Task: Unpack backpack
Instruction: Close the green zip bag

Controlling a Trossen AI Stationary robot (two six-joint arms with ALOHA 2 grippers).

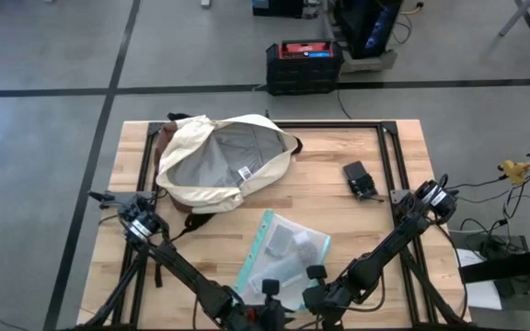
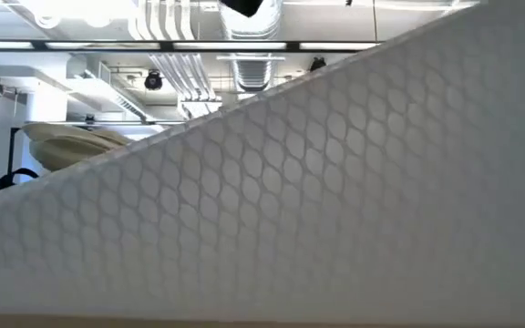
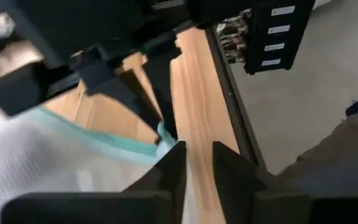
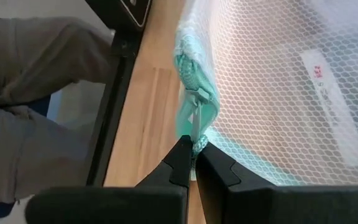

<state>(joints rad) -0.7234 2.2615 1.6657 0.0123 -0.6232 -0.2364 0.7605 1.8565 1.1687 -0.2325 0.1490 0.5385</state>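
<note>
The cream-white backpack (image 1: 212, 161) lies open at the table's far left, grey lining up, resting on its back. A clear mesh pouch with teal edges (image 1: 283, 253) lies nearer, its near end tilted up across the low view (image 2: 335, 210). My right gripper (image 4: 196, 155) is at the pouch's near corner (image 1: 313, 274), shut on its zip end. My left gripper (image 3: 199, 163) stands open just beside it at the near edge (image 1: 271, 287), with bare wood showing between its fingers. My right gripper pinches the pale zip pull (image 4: 196, 142) that hangs off the teal zip end at the pouch's near corner. Only the two fingertips are on it. The teal edge (image 4: 194, 81) bunches above the fingers, and this corner is raised off the wood. My left gripper has one finger (image 3: 169, 168) next to the pouch's mesh; I cannot tell whether it touches.
A small dark object (image 1: 360, 179) lies on the table's right half. A black rail (image 1: 389, 165) frames the wooden top. A person in grey trousers (image 4: 30, 93) sits at the near edge. A dark crate (image 1: 304, 66) sits on the floor beyond.
</note>
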